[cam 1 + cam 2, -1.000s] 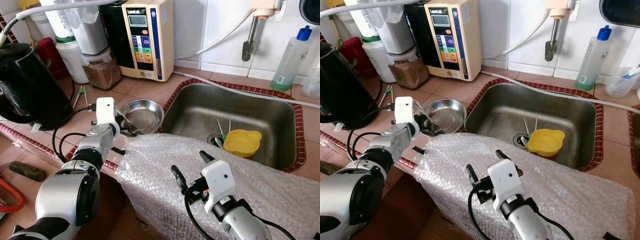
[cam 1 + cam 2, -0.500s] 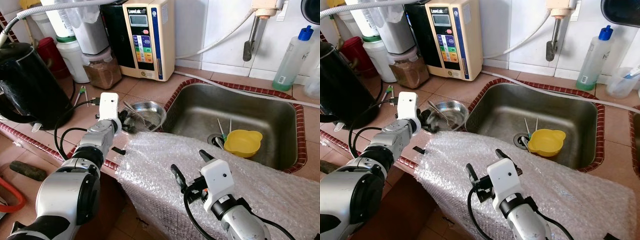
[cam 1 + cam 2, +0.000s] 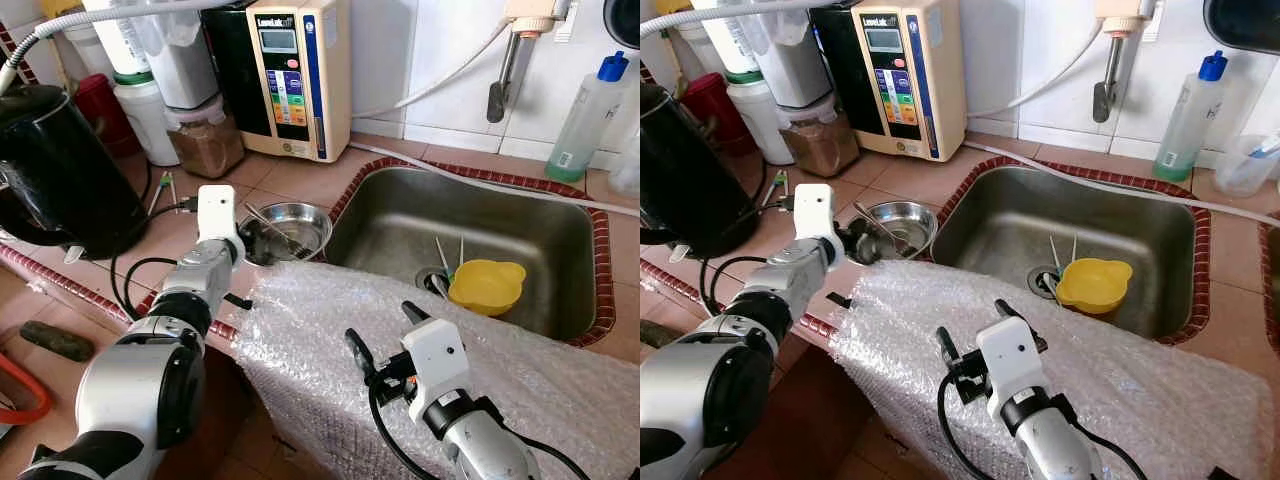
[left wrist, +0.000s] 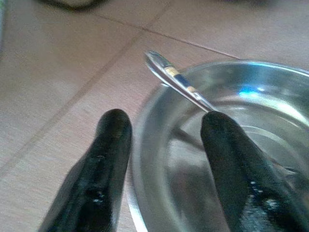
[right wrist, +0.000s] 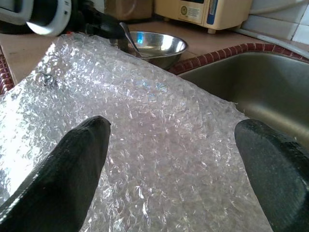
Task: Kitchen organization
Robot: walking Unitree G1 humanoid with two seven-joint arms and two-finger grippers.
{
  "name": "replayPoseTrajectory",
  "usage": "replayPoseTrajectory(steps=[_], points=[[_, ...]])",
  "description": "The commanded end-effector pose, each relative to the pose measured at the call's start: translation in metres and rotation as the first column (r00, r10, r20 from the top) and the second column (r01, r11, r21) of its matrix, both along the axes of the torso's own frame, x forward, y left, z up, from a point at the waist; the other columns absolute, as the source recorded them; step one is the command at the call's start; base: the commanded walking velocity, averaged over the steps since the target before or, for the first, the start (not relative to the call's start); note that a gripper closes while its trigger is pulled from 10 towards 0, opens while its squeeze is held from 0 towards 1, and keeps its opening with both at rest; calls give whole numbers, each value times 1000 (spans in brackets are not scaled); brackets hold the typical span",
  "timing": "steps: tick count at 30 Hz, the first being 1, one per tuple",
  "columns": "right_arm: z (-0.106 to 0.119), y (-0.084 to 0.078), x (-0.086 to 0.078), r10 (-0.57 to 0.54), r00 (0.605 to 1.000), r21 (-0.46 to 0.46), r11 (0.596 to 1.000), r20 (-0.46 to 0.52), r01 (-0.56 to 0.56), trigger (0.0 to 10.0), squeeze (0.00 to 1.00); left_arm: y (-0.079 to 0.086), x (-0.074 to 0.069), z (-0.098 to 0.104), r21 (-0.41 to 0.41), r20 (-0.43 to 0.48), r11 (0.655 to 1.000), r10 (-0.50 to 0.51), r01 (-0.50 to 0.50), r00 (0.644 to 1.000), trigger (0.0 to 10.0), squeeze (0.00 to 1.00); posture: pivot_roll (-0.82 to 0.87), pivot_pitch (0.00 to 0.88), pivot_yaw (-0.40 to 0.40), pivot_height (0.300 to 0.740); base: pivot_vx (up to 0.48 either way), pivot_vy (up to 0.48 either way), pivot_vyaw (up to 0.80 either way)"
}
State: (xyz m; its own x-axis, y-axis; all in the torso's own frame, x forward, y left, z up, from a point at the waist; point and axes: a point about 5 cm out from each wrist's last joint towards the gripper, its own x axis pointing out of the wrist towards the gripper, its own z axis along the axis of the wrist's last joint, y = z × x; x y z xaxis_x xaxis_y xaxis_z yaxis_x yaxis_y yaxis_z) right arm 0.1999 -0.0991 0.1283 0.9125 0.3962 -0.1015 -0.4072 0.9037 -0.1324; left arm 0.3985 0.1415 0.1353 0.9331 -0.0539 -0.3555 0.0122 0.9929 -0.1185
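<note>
Now fork [image 4: 179,83] slants across bowl [image 4: 251,145], left hand [image 4: 164,140] open.

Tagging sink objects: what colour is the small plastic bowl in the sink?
Yellow. The small plastic bowl sits by the drain of the steel sink; clearest in the left eye view.

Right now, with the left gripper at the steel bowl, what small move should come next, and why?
Probably close the left gripper on the steel bowl: its open fingers straddle the near rim, one outside and one inside, beside the fork lying in the bowl.
</note>
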Motion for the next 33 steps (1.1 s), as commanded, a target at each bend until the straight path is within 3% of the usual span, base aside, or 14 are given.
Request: replayPoseTrajectory(steps=[1, 6, 14, 18, 23, 26, 33], points=[[0, 2, 1, 3, 1000, 5, 1000, 5, -3, 10000, 365, -2, 2, 4, -58, -23, 998, 26, -28, 999, 10000, 1000, -135, 21, 162, 740, 0, 0, 0], [0, 3, 1, 7, 1000, 3, 1000, 4, -7, 10000, 376, -20, -1, -3, -123, -68, 992, -1, -7, 998, 10000, 1000, -141, 27, 168, 740, 0, 0, 0], [1, 4, -1, 15, 1000, 8, 1000, 11, -15, 10000, 392, -31, -2, -1, -151, -78, 988, -19, 7, 997, 10000, 1000, -143, 29, 173, 740, 0, 0, 0], [10, 6, 1, 4, 998, 32, 999, 62, -6, 10000, 388, -32, -1, -1, -149, -79, 989, -25, 13, 997, 10000, 1000, -140, 30, 176, 740, 0, 0, 0], [17, 4, 4, -13, 995, 42, 999, 101, 8, 10000, 388, -28, 1, 4, -78, -47, 997, -20, 16, 999, 10000, 1000, -136, 30, 178, 740, 0, 0, 0], [16, 2, 5, -20, 995, 35, 999, 99, 17, 10000, 392, -12, 4, 10, 25, -1, 1000, 18, -18, 1000, 10000, 1000, -133, 28, 180, 740, 0, 0, 0], [15, 4, 5, -17, 995, 35, 999, 98, 13, 10000, 392, 9, 7, 19, 128, 56, 989, 73, -80, 996, 10000, 1000, -132, 25, 178, 740, 0, 0, 0]])
